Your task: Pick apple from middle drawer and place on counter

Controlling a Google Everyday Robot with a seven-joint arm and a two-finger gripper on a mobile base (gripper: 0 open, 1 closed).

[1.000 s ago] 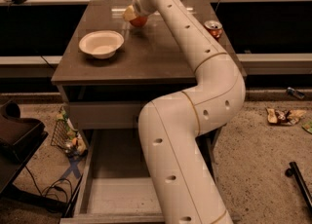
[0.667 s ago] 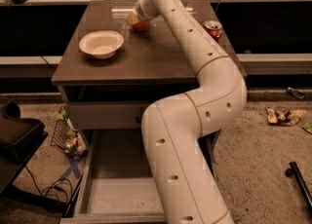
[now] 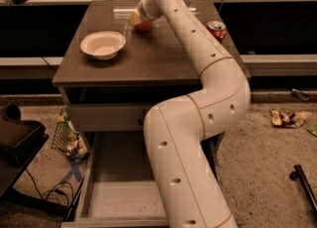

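Bowl, white, sits on the left of the counter, with the middle drawer pulled out below. Toward the far side, the gripper is right at the apple; whether it grips the apple I cannot tell. A soda can stands at the right edge.

Pincer beside apple at the counter's far side.

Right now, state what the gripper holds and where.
Cannot be told: the gripper is at the apple, far back on the counter, but the arm hides the contact.
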